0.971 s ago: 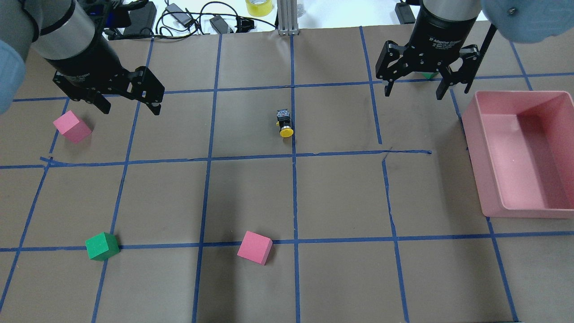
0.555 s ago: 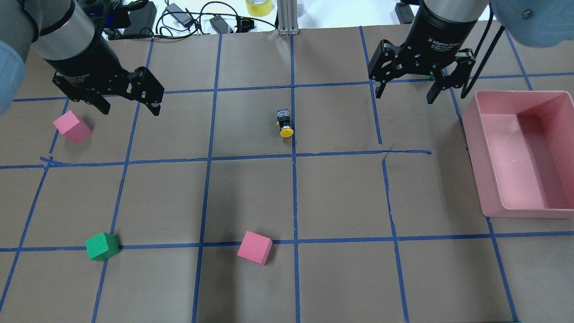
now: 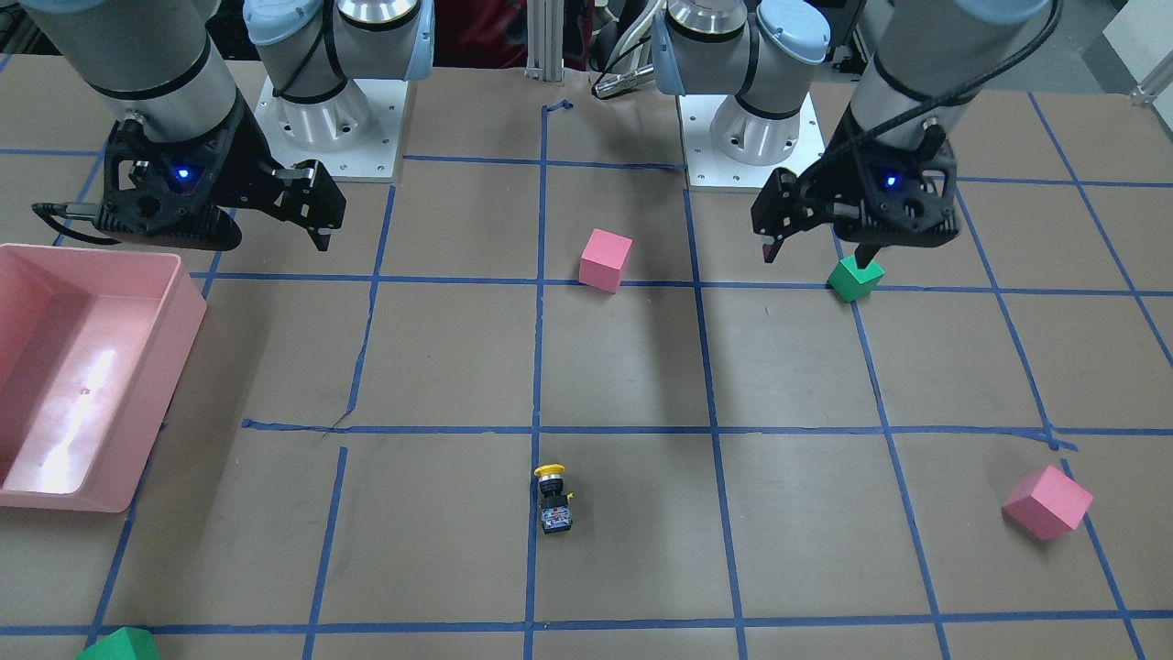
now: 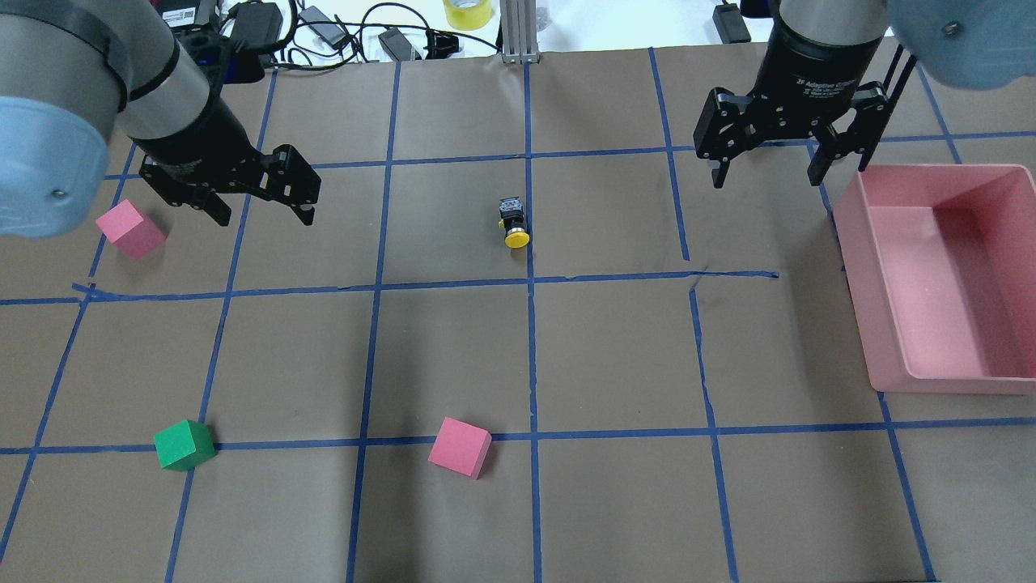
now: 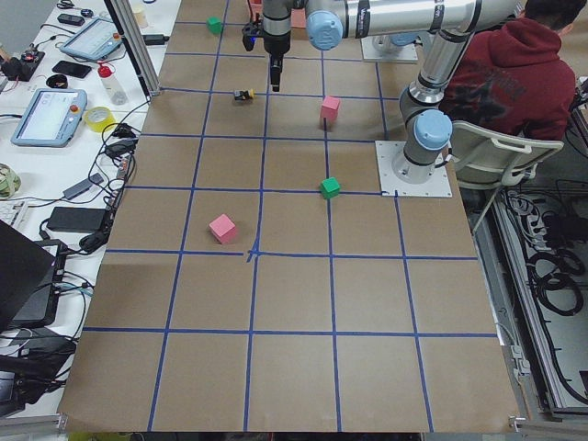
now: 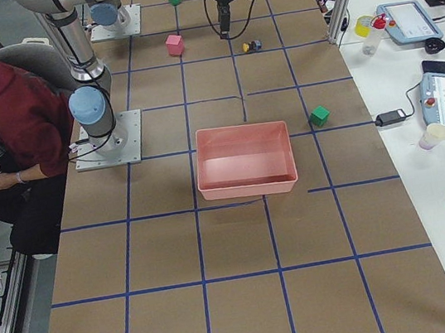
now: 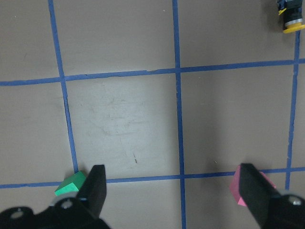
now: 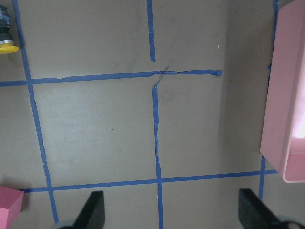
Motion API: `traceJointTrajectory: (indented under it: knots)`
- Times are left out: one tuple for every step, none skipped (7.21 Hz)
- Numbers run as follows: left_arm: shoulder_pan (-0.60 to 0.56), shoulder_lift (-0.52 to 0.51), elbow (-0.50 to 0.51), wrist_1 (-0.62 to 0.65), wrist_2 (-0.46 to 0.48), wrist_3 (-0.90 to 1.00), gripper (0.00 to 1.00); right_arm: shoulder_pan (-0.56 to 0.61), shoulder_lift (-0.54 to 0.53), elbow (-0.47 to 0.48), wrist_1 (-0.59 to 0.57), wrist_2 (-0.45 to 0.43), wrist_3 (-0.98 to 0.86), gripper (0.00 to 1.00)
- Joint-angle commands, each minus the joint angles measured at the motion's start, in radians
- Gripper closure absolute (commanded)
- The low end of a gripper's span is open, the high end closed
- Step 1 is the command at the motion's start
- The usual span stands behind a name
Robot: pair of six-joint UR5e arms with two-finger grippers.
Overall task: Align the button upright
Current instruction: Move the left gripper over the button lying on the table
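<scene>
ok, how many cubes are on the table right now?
4. Near pink cube by the centre line; near green cube on the robot's left; far pink cube left; far green cube right, not visible overhead.

Two arms in silver-grey tubing here, and every joint is closed off by a pale blue cap. There's a single small screw set in the left one. Brushed metal bands give way to black wrist collars. The right pincer is matte black with angular linkages and white lettering across its body; the left pincer has the same black build. From the front, a blue light glows on the left wrist, and a black cable trails down that forearm. Round silver bases are bolted onto pale square plates.
</scene>
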Motion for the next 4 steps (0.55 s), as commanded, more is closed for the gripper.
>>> traceJointTrajectory:
  knots:
    - [-0.047,-0.042,-0.115,0.209,-0.017,-0.105,0.00,0.001,0.000,0.001,0.000,-0.012,-0.005,0.00]
    - [-0.099,-0.091,-0.124,0.289,-0.013,-0.165,0.00,0.001,-0.002,0.001,0.002,-0.014,-0.007,0.00]
    - [-0.139,-0.137,-0.127,0.358,-0.003,-0.221,0.00,0.001,-0.002,0.001,0.002,-0.014,-0.033,0.00]
    - [-0.177,-0.186,-0.133,0.444,0.001,-0.263,0.00,0.001,0.000,0.001,0.000,-0.015,-0.053,0.00]
